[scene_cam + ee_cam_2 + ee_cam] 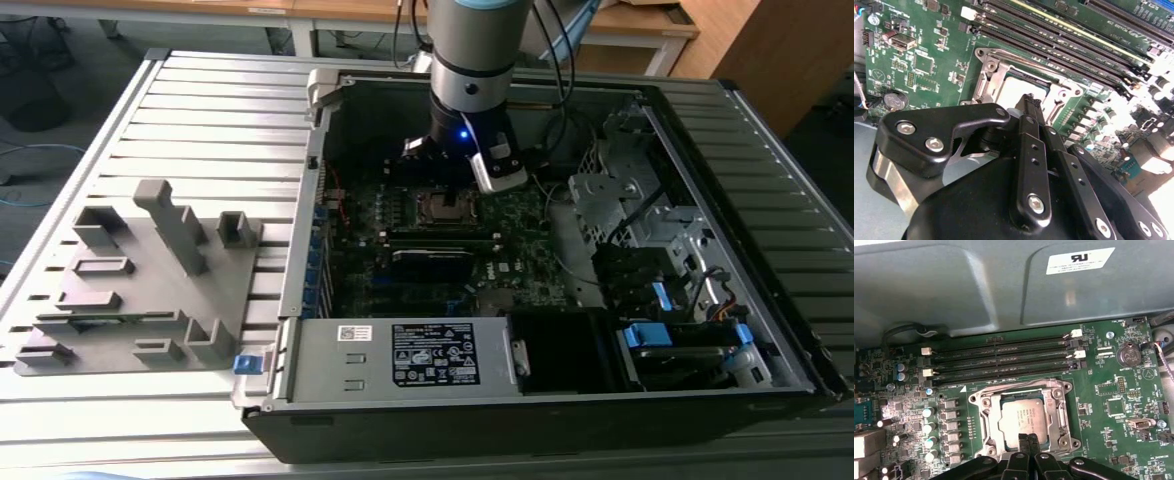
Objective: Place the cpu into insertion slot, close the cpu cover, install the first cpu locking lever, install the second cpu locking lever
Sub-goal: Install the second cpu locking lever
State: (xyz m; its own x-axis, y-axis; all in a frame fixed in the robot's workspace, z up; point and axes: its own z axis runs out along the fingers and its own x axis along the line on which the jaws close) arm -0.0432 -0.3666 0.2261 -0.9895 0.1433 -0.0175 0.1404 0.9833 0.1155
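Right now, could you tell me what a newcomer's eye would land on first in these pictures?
Most striking is the robot arm reaching down into the open computer case on the slatted table. In the first wrist view, the cpu lies in the insertion slot with the silver cpu cover framing it, just below the long black memory slots. The tool, fingers together, hovers at the socket's near edge.
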